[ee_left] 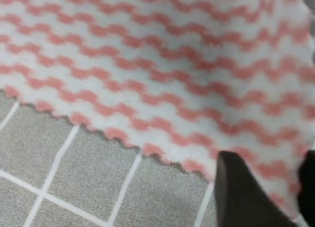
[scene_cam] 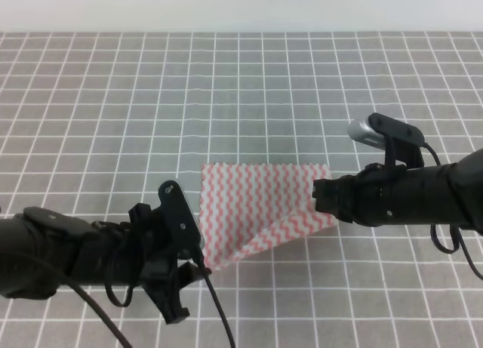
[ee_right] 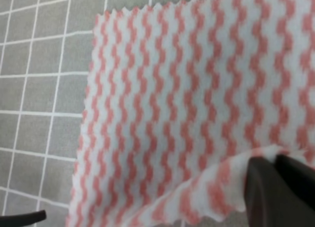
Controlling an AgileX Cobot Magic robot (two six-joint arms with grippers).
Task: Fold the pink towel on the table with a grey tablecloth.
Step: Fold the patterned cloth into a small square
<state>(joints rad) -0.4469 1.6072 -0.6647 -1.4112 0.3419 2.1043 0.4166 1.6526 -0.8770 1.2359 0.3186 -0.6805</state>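
Your left hand (scene_cam: pixel 198 266) sits low at the front left of the worktop (scene_cam: pixel 90 99), its black body lying across the grey, white-gridded cloth. Its fingertips meet the near left corner of the pink towel (scene_cam: pixel 256 201), and in the left wrist view a dark finger (ee_left: pixel 241 197) lies over the towel's zigzag edge, with a second dark finger showing at the right border. You appear to have that corner pinched, though the view is too blurred and close to be sure of the grip.

The pink towel lies a little below the middle of the worktop, between your two hands. Its far edge rests flat along a grid line, while its near right part is raised and turned over, so a fold runs slanting from the near left corner up to the right corner.

Your right hand (scene_cam: pixel 320 198) reaches in from the right, closed on the towel's right corner. In the right wrist view the dark fingers (ee_right: pixel 275 187) clamp the lifted, curled cloth.
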